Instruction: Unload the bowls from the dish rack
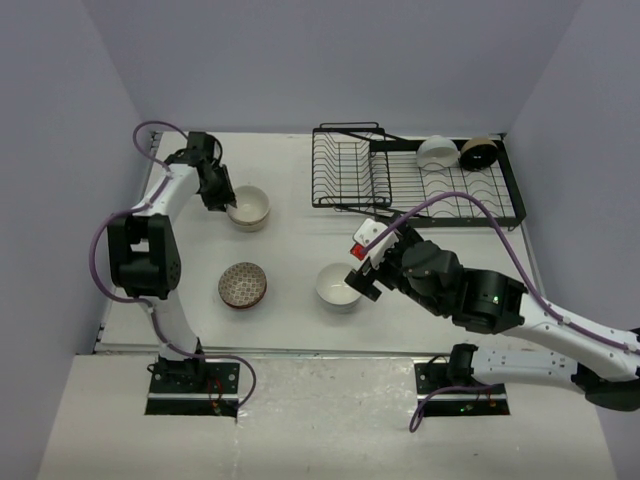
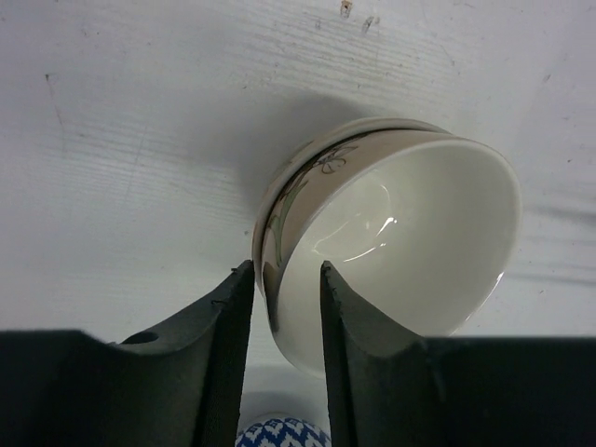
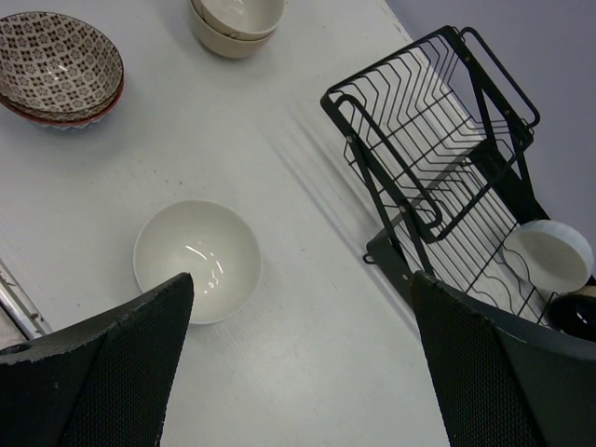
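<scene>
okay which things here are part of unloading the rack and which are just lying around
Part of the job:
dish rack
white bowl in rack
dark bowl in rack
beige stack, rim between the left gripper fingers
patterned bowls
white bowl on table
right gripper, open

Just lying about:
Nothing loose; only the table and purple cables.

Bowl and rack count from my side

I count two bowls (image 1: 438, 152) (image 1: 478, 153) in one dish rack (image 1: 350, 170) at one o'clock, three bowl piles (image 1: 249, 208) (image 1: 243, 285) (image 1: 339, 287) on the table.
</scene>
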`<state>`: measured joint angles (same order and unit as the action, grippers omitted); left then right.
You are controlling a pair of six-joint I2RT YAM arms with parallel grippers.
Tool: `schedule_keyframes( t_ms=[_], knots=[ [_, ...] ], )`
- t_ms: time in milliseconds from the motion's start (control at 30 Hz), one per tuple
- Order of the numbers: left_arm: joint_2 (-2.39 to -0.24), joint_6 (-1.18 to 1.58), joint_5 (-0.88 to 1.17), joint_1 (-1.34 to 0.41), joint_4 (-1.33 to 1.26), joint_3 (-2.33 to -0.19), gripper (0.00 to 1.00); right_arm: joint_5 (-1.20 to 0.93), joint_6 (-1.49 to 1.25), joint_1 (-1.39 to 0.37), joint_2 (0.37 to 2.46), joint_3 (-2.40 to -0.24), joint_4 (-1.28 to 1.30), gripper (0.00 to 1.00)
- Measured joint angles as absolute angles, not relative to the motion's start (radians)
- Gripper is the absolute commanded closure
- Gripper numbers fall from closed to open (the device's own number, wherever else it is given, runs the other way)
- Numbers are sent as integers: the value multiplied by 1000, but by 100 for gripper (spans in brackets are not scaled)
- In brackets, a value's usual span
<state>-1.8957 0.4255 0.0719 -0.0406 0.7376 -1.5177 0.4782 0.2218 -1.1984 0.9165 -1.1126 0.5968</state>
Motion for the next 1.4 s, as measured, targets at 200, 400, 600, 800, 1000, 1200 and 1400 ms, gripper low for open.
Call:
schedule_keyframes(
  t_ms=[200, 400, 600, 800, 1000, 1200, 1400],
  knots=[
    [-1860, 426, 72, -41, 732, -1518, 70, 479, 218, -1198, 916, -1110, 597, 1],
    [-1777, 423, 70, -41, 725, -1518, 88, 480, 216, -1198, 916, -1110, 597, 1],
    [-1761, 423, 71, -41, 712, -1502, 90, 479, 216, -1198, 916, -1110, 597, 1],
    [-1777, 423, 70, -41, 711, -1470, 92, 479, 217, -1197, 916, -1110, 597, 1],
    [-1798, 422, 70, -41, 710, -1462, 92, 479, 216, -1192, 916, -1110, 597, 1],
    [-1821, 423, 70, -41, 696, -1458, 96, 477, 216, -1183, 916, -1110, 597, 1],
    [-1831, 423, 71, -41, 689, -1442, 94, 476, 216, -1176, 916, -1110, 597, 1]
  ],
)
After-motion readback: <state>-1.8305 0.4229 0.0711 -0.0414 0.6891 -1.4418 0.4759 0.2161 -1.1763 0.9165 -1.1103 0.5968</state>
